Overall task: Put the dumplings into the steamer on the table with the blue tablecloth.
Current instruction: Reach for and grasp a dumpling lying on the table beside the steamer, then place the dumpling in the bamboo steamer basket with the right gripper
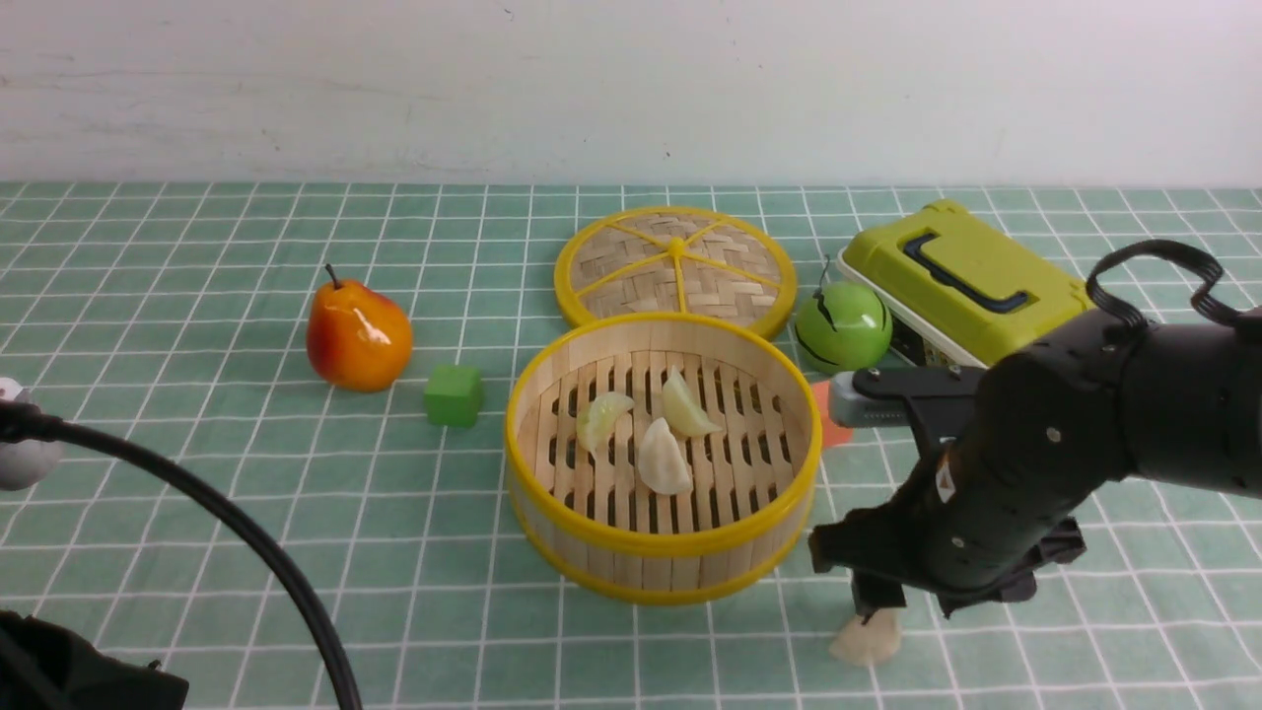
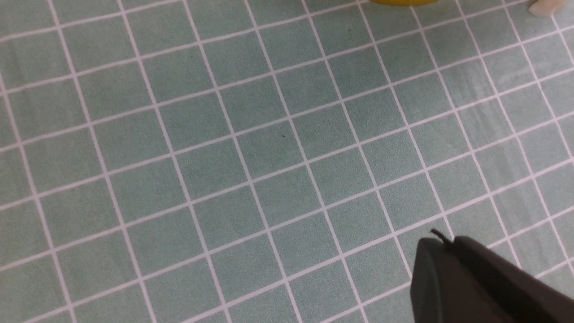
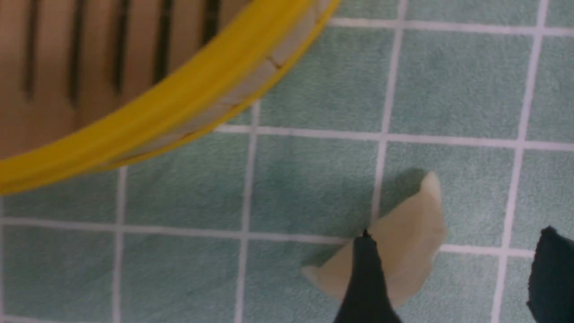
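- Three dumplings (image 1: 666, 456) lay in the steamer (image 1: 663, 540). The last dumpling (image 1: 866, 639) lay on the table (image 1: 197, 493), just near-right of the steamer.
- The right fingers (image 3: 365, 278) were spread with one over it and the other to its right, pinching nothing.
- The left fingers (image 2: 448, 278) were pressed together over bare table, near left.
- Step, as judged: grasping the last one. Next: close, lift above the rim (image 3: 188, 103), carry left and far.
- Room: the steamer's right slats (image 1: 764, 434) were bare. The rim stood close beside the path.

Staged lab tabletop: teal grid cloth (image 1: 197, 296), glossy pear (image 1: 358, 335), bare white wall (image 1: 631, 89).
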Action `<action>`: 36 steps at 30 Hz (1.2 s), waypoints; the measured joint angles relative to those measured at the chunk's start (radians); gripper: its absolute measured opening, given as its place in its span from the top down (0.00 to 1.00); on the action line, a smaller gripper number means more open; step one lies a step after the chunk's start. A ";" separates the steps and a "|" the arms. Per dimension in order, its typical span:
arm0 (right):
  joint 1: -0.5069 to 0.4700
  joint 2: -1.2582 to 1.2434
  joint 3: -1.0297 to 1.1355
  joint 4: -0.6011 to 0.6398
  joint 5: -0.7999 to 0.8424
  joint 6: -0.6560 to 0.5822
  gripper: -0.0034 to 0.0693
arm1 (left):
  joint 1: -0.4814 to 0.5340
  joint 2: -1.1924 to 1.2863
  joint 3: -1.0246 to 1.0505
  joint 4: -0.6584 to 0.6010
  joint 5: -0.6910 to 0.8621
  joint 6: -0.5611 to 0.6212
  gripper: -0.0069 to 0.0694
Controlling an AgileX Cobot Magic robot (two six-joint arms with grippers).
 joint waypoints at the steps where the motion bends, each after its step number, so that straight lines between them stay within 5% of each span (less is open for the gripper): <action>1: -0.004 0.008 -0.001 0.019 -0.010 0.000 0.32 | 0.000 0.000 0.000 0.000 0.000 0.001 0.88; 10: -0.006 0.053 0.000 0.197 -0.061 -0.127 0.32 | 0.000 0.000 0.000 0.012 0.000 0.005 0.88; 15: -0.006 0.065 -0.001 0.198 -0.045 -0.153 0.35 | 0.000 0.000 0.000 0.021 0.000 0.005 0.88; 22: -0.006 0.068 -0.015 0.194 0.017 -0.243 0.62 | 0.000 0.000 0.000 0.022 0.000 0.005 0.88; 36: 0.019 0.070 -0.363 0.193 0.318 -0.461 0.63 | 0.000 0.000 0.000 0.024 0.000 0.005 0.86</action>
